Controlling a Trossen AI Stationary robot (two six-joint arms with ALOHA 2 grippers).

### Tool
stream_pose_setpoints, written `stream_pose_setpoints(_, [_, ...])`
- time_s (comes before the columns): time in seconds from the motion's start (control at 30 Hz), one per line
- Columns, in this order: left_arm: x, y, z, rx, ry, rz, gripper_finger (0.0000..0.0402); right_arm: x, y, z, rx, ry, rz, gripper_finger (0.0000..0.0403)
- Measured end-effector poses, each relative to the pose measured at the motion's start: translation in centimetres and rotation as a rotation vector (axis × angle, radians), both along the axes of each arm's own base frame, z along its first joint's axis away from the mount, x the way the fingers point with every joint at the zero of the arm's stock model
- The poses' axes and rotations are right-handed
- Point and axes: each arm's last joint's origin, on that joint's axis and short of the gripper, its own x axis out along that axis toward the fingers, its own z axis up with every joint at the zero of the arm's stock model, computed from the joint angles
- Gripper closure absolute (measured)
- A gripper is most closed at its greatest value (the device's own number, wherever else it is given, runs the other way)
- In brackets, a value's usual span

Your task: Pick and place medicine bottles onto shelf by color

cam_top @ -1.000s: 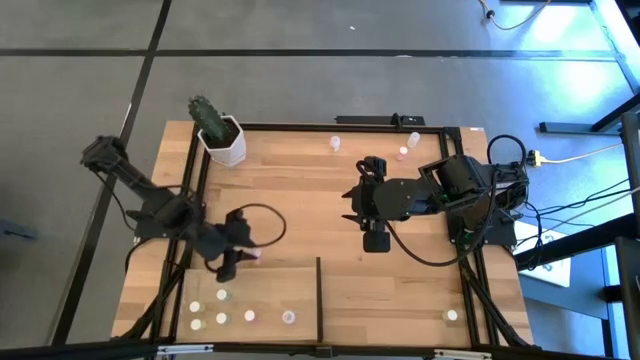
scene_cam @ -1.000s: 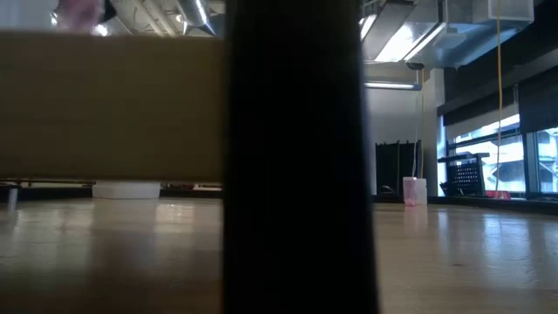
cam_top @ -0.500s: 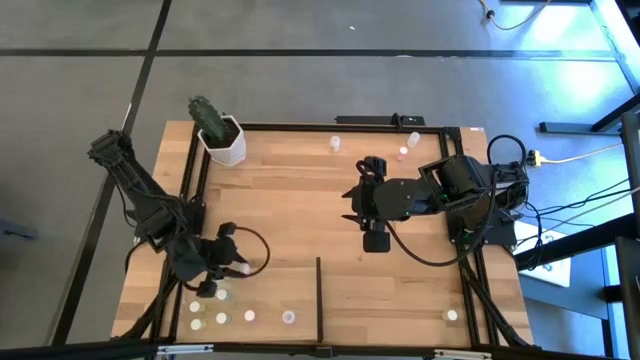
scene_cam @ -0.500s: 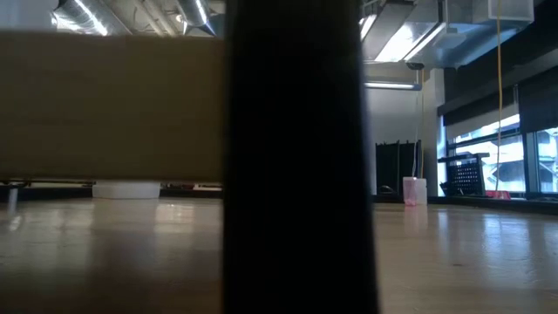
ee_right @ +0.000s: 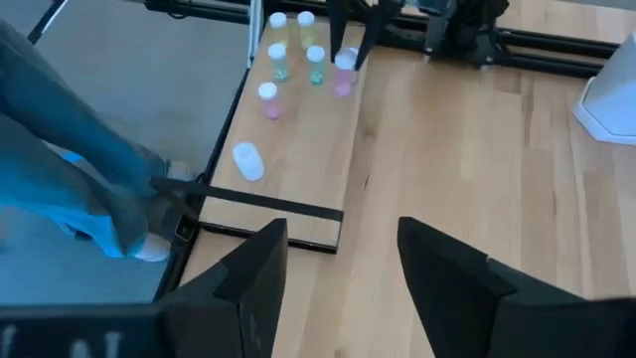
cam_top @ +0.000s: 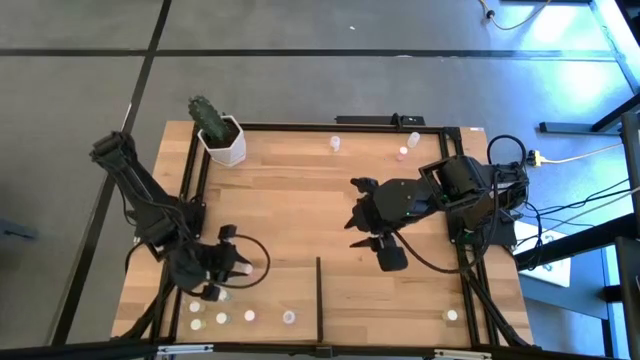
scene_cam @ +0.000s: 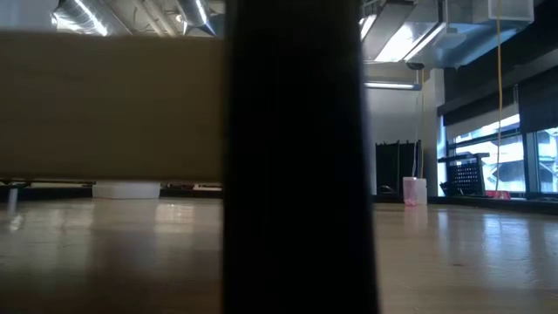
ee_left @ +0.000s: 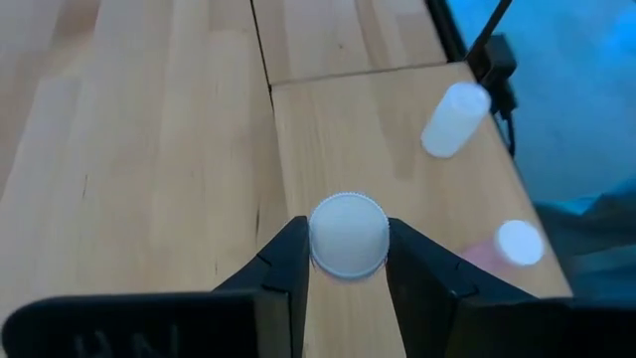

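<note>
Your left gripper [ee_left: 348, 261], clamped on a small white-capped medicine bottle [ee_left: 348, 235], has carried it a short way frontward over the pale light-wood shelf [cam_top: 270, 290] at the table's front-left corner beside other bottles, so release comes next, while your right gripper [cam_top: 390, 257], open-fingered, has swung frontward.

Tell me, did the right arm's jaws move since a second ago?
Yes. In the high view the right gripper swung toward the table's near edge, ending closer to the thin black upright divider than before.
</note>
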Motion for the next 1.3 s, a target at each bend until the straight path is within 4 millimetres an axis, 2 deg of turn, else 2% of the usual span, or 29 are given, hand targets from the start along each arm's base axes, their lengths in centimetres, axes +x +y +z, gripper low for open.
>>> stream_pose_setpoints(0.43, [0.9,-2.5,-2.5,0.003,0.063,0.025,0.0305,0.0,0.0,0.0,0.002,0.001,-0.001,0.0208])
stream_pose_setpoints(0.83, [1.1,-3.3,-3.6,-0.087,0.084,0.169,0.0305,0.0,0.0,0.0,0.003,0.001,0.001,0.0208])
stream_pose_setpoints(1.03, [1.0,-4.6,-4.3,-0.090,0.055,0.165,0.0305,0.0,0.0,0.0,0.003,0.001,0.002,0.0208])
stream_pose_setpoints(1.3, [1.1,-5.2,-5.2,-0.060,0.068,0.159,0.0304,0.0,0.0,0.0,0.003,0.001,0.001,0.0208])
